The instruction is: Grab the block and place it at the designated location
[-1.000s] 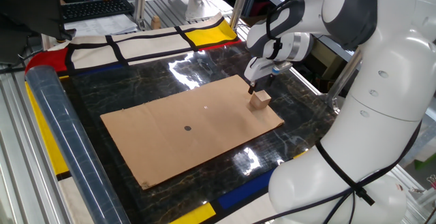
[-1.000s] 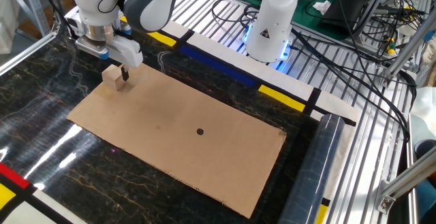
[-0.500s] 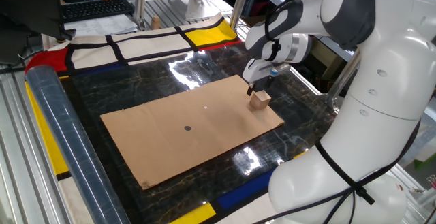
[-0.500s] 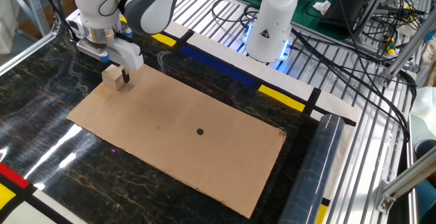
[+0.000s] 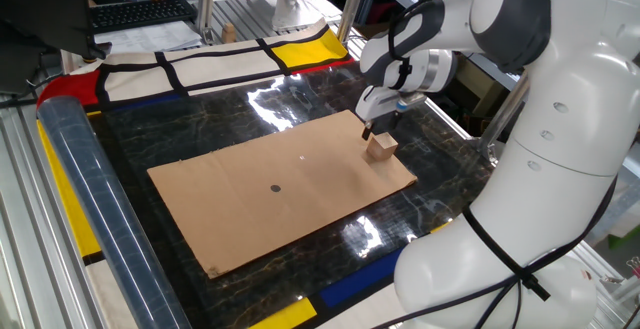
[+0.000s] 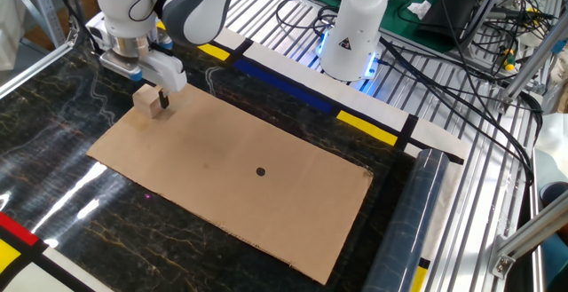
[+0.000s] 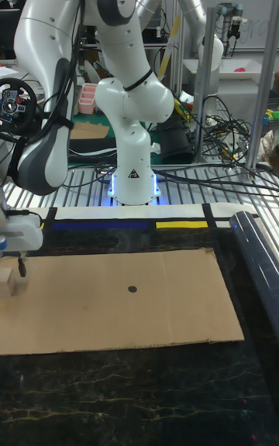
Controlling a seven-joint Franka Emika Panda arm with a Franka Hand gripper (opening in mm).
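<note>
The block point(image 5: 381, 148) point(image 6: 148, 103) point(image 7: 8, 283), a small pale wooden cube, rests on the brown cardboard sheet point(image 5: 240, 214) point(image 6: 222, 194) point(image 7: 116, 322) near one end. My gripper point(image 5: 377, 137) point(image 6: 151, 95) point(image 7: 11, 269) is low over it and open. One dark finger point(image 6: 163, 100) shows beside the cube; the other finger is hidden behind it. The designated location, a tiny black dot point(image 5: 276, 188) point(image 6: 260, 171) point(image 7: 132, 289), lies near the sheet's middle, well away from the cube.
A clear plastic roll point(image 5: 75, 199) point(image 6: 413, 221) lies along one side of the dark marble table. The arm's white base point(image 6: 351, 35) point(image 7: 132, 175) stands behind the yellow and blue taped border. A tiny white speck point(image 5: 303, 153) marks the cardboard.
The gripper shifted slightly down over the block a second ago, then held still. The block has not moved.
</note>
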